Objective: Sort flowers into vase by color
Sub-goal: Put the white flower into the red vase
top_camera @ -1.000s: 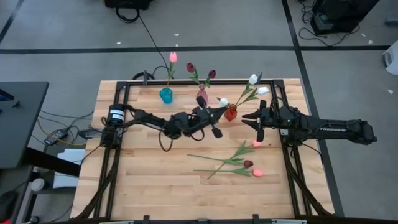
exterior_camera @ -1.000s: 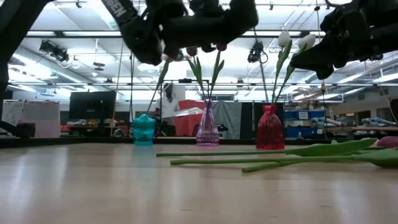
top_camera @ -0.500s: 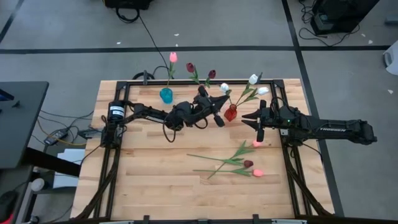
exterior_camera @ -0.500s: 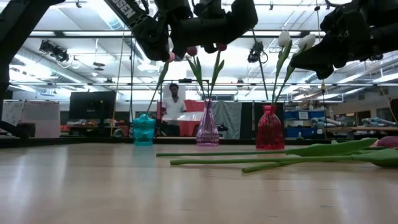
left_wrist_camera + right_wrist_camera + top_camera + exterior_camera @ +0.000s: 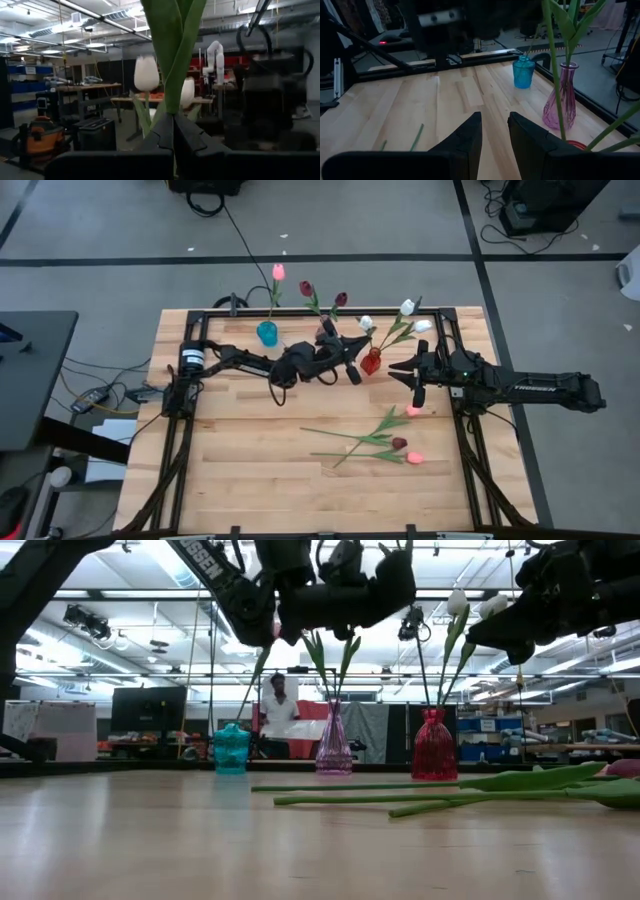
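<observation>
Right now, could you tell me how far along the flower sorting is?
Done: one pink flower in the blue vase, two maroon flowers in the pink vase, two white ones in the red vase. In hand: the left gripper carries a white flower toward it. Left: several flowers on the table. The right gripper waits, open.

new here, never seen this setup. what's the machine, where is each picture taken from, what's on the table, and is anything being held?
Two dark robot arms at a wooden table. One camera looks straight down, one sits at tabletop height, and one rides on each wrist. At the far edge stand a blue vase, a purple vase and a red vase with tulips in them; three more flowers lie on the table. The left gripper is shut on a white tulip beside the red vase. The right gripper waits open nearby, holding nothing.
</observation>
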`<state>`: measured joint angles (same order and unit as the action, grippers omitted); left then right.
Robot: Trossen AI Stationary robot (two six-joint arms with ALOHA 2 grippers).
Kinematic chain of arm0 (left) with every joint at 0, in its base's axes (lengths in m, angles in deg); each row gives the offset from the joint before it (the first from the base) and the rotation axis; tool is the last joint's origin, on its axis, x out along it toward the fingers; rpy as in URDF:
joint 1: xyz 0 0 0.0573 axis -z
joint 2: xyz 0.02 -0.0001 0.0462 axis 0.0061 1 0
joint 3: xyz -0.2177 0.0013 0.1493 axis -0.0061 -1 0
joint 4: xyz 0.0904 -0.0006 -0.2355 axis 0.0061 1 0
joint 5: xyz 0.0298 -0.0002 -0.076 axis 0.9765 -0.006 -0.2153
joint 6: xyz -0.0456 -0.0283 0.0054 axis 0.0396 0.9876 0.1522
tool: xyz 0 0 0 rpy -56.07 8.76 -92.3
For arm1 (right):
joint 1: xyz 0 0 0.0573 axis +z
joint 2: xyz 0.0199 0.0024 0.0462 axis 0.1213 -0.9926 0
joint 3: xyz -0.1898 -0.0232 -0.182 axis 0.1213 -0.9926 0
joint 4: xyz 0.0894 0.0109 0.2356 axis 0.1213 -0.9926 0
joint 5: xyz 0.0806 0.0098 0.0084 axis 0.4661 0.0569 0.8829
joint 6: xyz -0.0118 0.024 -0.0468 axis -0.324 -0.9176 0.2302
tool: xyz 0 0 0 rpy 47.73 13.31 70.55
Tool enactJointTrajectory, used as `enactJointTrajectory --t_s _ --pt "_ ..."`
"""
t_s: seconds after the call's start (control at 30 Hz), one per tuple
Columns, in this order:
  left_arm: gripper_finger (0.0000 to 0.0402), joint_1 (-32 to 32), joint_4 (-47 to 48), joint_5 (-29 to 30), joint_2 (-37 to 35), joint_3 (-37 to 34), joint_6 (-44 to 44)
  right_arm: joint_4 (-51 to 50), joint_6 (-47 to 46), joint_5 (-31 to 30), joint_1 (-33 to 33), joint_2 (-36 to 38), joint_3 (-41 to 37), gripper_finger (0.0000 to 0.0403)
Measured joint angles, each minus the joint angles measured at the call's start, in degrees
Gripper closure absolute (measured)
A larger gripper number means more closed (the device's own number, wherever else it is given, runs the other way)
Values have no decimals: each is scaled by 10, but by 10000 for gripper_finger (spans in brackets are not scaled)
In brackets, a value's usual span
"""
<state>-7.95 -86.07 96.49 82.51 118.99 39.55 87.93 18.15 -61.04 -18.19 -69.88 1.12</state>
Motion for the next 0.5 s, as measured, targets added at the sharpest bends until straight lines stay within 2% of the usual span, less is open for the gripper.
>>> enactJointTrajectory --t_s 0.2,0.3,0.4,0.5 --pt "397 -10 40 -12 7 2 44 -4 0 0 0 0 0 292" --pt "388 -14 68 3 7 2 80 -2 0 0 0 0 0 292" --pt "371 -20 103 26 7 9 116 -2 0 0 0 0 0 292" --pt "339 -23 138 12 7 21 114 -3 1 -1 0 0 0 292"
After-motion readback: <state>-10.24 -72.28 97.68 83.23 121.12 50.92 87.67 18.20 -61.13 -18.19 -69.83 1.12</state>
